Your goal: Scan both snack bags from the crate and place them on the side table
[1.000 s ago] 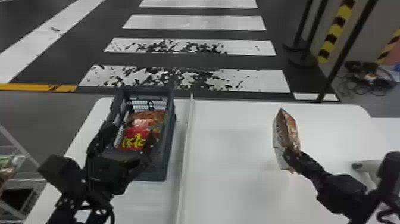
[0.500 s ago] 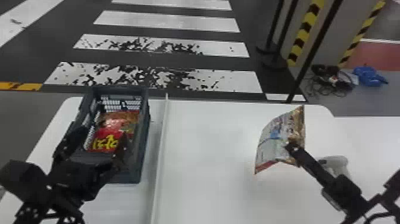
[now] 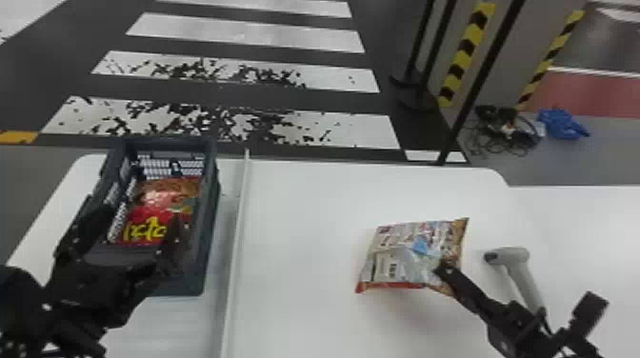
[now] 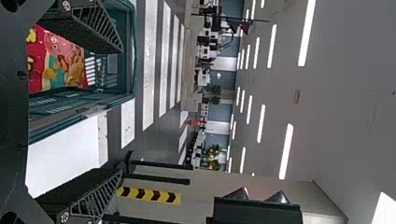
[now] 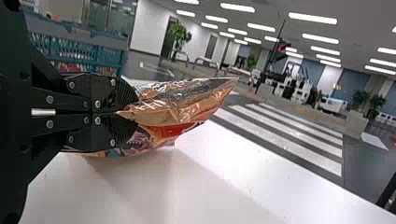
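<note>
Right gripper (image 5: 132, 113): fingers clamped together on one edge of the held bag (image 3: 405, 254), which we see over the white table (image 3: 305, 209), beside the scanner (image 3: 518, 262). We cannot tell whether its lower edge touches the surface. Left gripper (image 4: 122, 109): fingers apart at the near end of the crate (image 3: 209, 233), nothing between them. Inside the crate lies the red bag (image 3: 159, 204), printed face up.

Handling, our estimate: the held bag should be light, with a thin, crinkly foil skin that creases easily and may be slick. Contents are probably brittle, so we would press only enough to stop slip. The present hold near the side edge spares the filled middle, but it leaves most of the bag unsupported; we expect it to sag or swivel about the pinch if swung fast. The pale panel (image 3: 391, 266) with the barcode faces the head camera, away from the fingers, which suits scanning. We would keep that face smooth, since a fold could spoil the reading.

For the red bag, we judge the same soft, light behaviour. Best purchase: a gathered edge or end seam, clear of the crate wall, lifted straight up with a gentle squeeze
</note>
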`<move>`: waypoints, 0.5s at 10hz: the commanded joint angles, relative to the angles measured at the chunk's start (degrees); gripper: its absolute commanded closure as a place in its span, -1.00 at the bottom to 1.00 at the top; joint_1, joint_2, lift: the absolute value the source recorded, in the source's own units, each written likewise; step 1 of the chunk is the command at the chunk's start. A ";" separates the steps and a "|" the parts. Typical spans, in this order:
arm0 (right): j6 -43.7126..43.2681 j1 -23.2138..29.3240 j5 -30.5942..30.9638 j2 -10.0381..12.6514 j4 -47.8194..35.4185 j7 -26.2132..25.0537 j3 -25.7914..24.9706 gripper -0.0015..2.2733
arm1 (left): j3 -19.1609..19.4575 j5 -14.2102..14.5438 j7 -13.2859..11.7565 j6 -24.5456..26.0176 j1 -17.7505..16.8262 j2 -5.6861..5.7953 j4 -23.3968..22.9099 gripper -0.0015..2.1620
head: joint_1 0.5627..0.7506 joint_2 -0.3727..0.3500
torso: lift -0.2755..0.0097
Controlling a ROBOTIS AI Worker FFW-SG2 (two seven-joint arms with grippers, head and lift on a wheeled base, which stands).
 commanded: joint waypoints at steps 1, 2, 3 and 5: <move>-0.13 0.00 3.99 0.23 -0.06 -1.62 0.42 -0.62 | 0.00 -0.06 0.00 -0.14 0.05 0.06 0.00 -0.92 | 0.41 -0.38 | 0.24; -0.48 0.00 6.63 0.23 -0.50 -3.03 0.68 -1.00 | 0.00 -0.06 0.00 0.03 0.14 -0.03 0.00 -0.92 | 0.41 -0.40 | 0.24; -1.01 0.00 9.00 0.23 -1.03 -3.47 0.77 -0.99 | 0.00 -0.06 -0.09 0.03 0.14 -0.03 -0.09 -0.92 | 0.41 -0.42 | 0.24; -6.11 0.88 14.71 0.23 -4.37 -4.78 1.65 -0.95 | 0.09 -0.06 -0.09 -0.14 0.23 -0.03 -0.09 -0.92 | 0.41 -0.48 | 0.24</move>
